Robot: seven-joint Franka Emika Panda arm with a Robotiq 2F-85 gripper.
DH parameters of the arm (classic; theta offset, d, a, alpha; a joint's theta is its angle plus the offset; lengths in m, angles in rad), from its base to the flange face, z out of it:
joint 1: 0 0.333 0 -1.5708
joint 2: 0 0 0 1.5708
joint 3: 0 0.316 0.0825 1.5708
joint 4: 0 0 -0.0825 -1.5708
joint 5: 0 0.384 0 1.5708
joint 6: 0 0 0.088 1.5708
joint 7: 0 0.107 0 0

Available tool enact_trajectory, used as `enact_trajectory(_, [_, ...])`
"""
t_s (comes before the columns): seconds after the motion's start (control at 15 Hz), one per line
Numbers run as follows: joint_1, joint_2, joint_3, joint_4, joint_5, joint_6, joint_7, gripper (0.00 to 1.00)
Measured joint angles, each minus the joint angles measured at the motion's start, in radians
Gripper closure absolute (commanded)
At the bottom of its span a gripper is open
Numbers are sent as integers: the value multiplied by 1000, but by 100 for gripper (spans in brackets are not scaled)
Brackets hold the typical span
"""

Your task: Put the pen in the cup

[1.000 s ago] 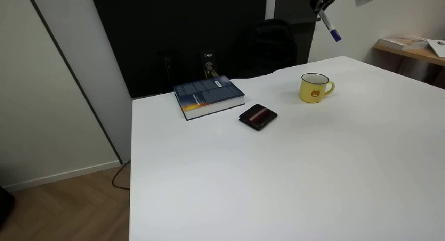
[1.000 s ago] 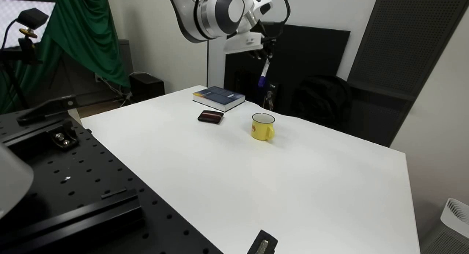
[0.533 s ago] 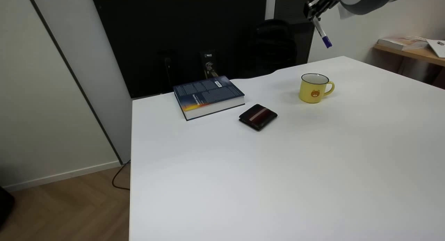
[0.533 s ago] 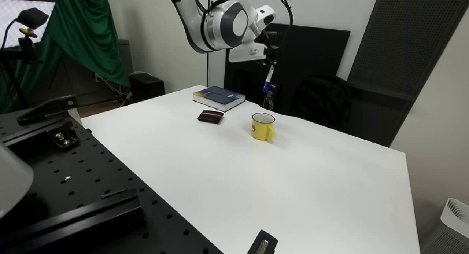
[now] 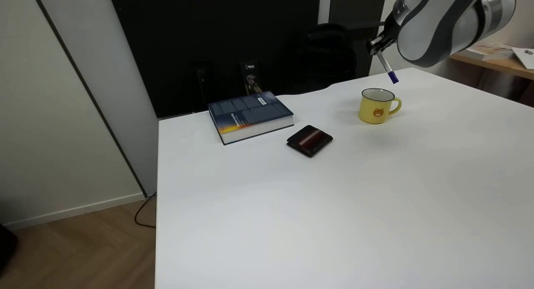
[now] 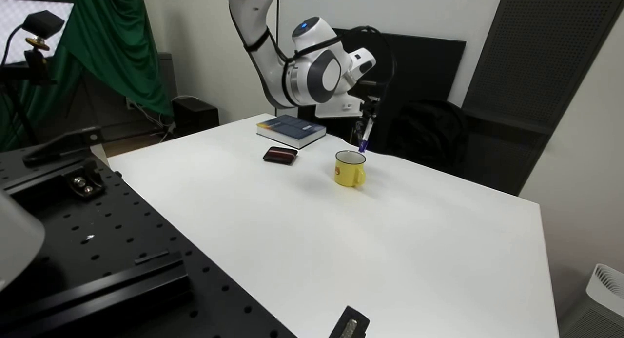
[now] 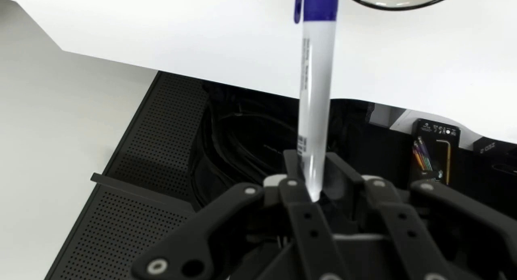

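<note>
The pen is held in mid-air by the gripper, its jaws clamped on the pale barrel close to one end; the pen is tilted, with the blue cap directed downward. The cup — yellow, dark-rimmed, a small bear face printed on its wall — is stood upright on the white table. A gap between cap and rim is shown in an exterior view, the cap being placed above the rim on the handle's side. In the wrist view the rim is seen just beside the cap; both are cut off by the frame, and whether the tip is held over the opening cannot be told. The wallet, dark and crossed by a paler stripe, is laid flat between the cup and the book, nearer to the latter and apart from both. The book is closed and laid flat near an edge of the table. In an exterior view the arm is seen above the table's far side, a green curtain is hung in the background, and a perforated black plate is seen alongside the table
</note>
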State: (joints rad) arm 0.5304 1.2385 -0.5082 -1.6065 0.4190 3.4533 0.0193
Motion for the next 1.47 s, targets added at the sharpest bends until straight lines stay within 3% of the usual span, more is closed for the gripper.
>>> enact_trajectory(0.47, [-15,138,3,130,30,0,105,95])
enact_trajectory(0.53, [-13,148,4,135,29,0,120,54])
enact_trajectory(0.6, [-11,156,8,136,29,0,130,54])
enact_trajectory(0.73, [-21,159,42,126,28,-2,128,41])
enact_trajectory(1.13, [-142,72,239,24,-109,2,57,2])
enact_trajectory(1.27, [-144,15,254,-55,-122,1,34,5])
enact_trajectory(1.33, [-135,-16,251,-97,-122,2,27,0])
enact_trajectory(1.47, [-107,-85,236,-182,-120,2,17,0])
